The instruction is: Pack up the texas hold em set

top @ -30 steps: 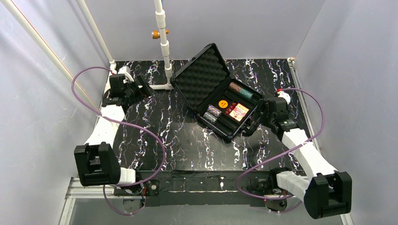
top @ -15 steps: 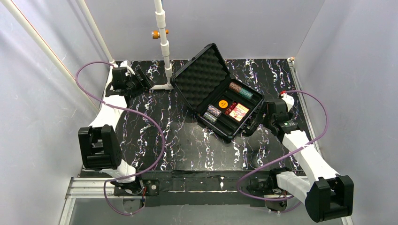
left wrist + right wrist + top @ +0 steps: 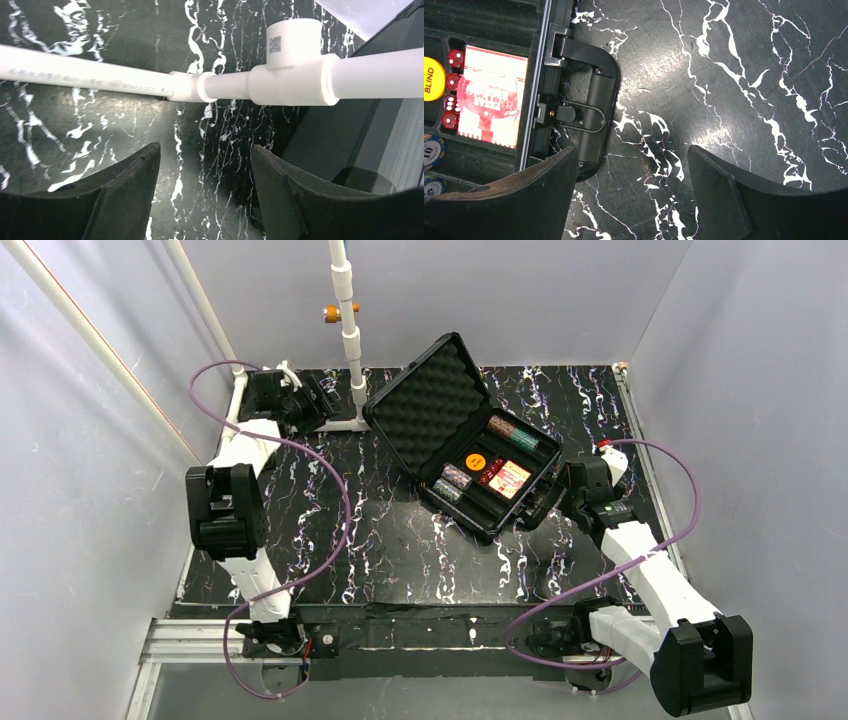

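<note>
The open black case (image 3: 430,410), just beyond the right gripper (image 3: 631,162) and its parted, empty fingers, holds a card box (image 3: 491,95), red dice (image 3: 456,58) and chip stacks (image 3: 456,478). The left gripper (image 3: 205,155) has its fingers apart too, facing a white pipe (image 3: 295,75).

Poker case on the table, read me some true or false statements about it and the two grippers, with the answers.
1. The case is shut. False: its lid stands open, with the foam lining showing.
2. The card box lies inside the case with red dice beside it. True.
3. The right gripper is clamped on the handle. False: it is open beside the handle, gripping nothing.
4. The left gripper is open near the white pipe. True.
5. The BLIND disc lies outside the case. False: it sits in the case, next to the dice.
</note>
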